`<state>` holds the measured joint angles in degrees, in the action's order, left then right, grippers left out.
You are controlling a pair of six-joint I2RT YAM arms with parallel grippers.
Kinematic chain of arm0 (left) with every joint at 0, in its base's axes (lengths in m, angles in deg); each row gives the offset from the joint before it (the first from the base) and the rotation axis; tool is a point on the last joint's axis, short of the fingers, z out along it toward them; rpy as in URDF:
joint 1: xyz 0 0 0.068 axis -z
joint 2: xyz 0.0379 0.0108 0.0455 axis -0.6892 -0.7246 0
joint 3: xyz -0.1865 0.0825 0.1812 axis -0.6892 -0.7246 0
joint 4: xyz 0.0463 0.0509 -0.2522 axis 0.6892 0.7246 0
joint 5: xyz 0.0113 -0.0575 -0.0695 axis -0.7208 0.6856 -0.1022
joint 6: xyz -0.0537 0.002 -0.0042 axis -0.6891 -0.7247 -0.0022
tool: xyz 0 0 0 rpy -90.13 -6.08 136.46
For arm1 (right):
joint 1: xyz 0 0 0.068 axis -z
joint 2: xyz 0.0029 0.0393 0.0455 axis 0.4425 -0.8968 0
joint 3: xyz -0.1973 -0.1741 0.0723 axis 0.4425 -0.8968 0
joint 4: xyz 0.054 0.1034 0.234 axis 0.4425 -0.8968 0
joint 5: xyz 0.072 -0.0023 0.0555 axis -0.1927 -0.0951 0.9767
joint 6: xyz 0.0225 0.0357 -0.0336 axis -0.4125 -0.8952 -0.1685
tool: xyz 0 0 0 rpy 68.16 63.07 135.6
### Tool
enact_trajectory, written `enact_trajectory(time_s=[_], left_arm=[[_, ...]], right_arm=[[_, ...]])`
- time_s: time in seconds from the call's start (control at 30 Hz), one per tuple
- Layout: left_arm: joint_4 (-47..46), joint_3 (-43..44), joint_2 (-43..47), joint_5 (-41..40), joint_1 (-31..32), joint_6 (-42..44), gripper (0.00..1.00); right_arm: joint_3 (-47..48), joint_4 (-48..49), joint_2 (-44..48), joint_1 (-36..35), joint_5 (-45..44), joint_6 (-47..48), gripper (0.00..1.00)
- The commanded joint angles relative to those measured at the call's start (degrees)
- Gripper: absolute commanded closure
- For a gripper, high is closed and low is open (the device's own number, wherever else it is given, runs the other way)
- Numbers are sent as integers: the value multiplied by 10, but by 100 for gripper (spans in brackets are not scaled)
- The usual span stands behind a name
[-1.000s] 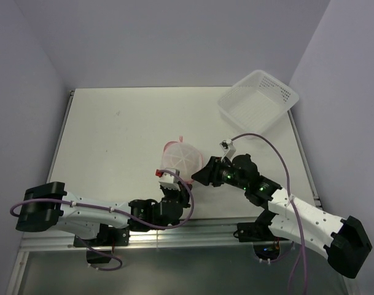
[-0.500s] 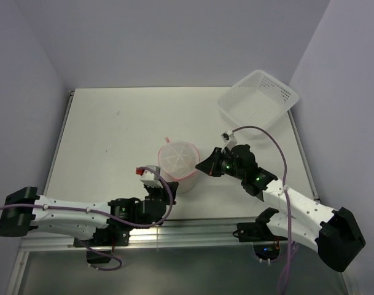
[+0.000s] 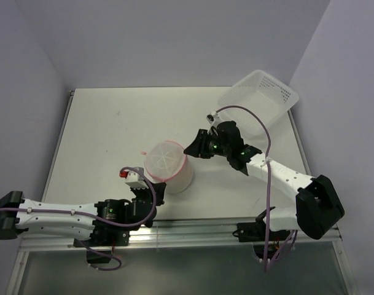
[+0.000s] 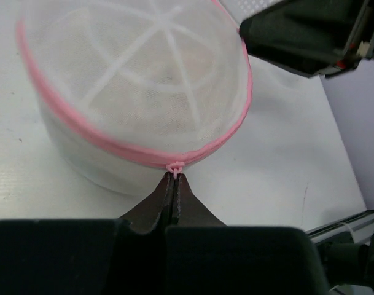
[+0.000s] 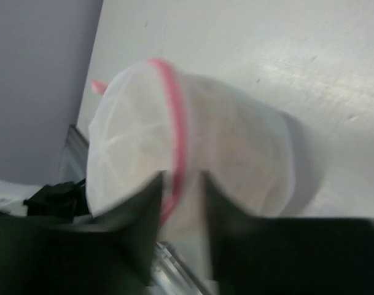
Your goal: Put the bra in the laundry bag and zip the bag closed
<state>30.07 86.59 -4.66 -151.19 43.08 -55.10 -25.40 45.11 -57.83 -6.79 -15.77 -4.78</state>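
Note:
The laundry bag [image 3: 167, 165] is a round white mesh pouch with a pink zipper rim [image 4: 119, 146], standing at the table's near middle. My left gripper [image 4: 174, 177] is shut on the small pink zipper pull [image 4: 175, 166] at the bag's near side, and in the top view the left gripper [image 3: 155, 185] sits at the bag's near-left edge. My right gripper [image 3: 188, 149] hovers just right of the bag, and in its blurred wrist view the right gripper [image 5: 179, 184] shows a gap with nothing gripped. The bra is hidden; only a dim beige shade shows through the mesh.
A white perforated plastic basket [image 3: 257, 101] stands at the far right corner, close behind the right arm. The right gripper's black body [image 4: 309, 37] looms beyond the bag in the left wrist view. The metal rail [image 3: 193, 230] runs along the near edge.
The bag turned, tipped its top to the left and slid left and nearer as the left arm drew back. The right gripper lifted away toward the far side, and its fingers now stand apart.

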Motion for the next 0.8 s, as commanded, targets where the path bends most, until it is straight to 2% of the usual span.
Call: enact_trajectory(time_s=[0.0, 0.03, 0.1, 0.17, 0.3, 0.4, 0.5, 0.57, 0.63, 0.7, 0.77], left_arm=[[-72, 8, -44, 11, 12, 55, 100], [-96, 19, -58, 20, 12, 72, 100], [-197, 26, -89, 52, 11, 124, 100], [-249, 40, -110, 80, 5, 160, 100], [-291, 63, -166, 123, -24, 174, 100], [-299, 71, -190, 141, -35, 170, 100], [-300, 77, -201, 145, -37, 169, 100], [-298, 76, -203, 145, -36, 167, 100], [-294, 77, -205, 146, -36, 165, 100], [-291, 75, -205, 148, -37, 163, 100], [-287, 72, -200, 148, -36, 162, 100]], right_arm=[[32, 24, 11, 12, -53, 16, 43], [27, 12, 23, 9, -76, 14, 30], [-12, 7, 78, 4, -89, 12, 11], [-50, 16, 125, 3, -96, -11, 8], [-161, 36, 246, -19, -100, -59, 6], [-188, 46, 269, -59, -89, -80, 6], [-183, 41, 261, -88, -104, -80, 12], [-181, 61, 240, -99, -96, -85, 26], [-180, 79, 226, -99, -89, -88, 33], [-173, 94, 205, -100, -89, -89, 51], [-169, 102, 185, -99, -90, -90, 63]])
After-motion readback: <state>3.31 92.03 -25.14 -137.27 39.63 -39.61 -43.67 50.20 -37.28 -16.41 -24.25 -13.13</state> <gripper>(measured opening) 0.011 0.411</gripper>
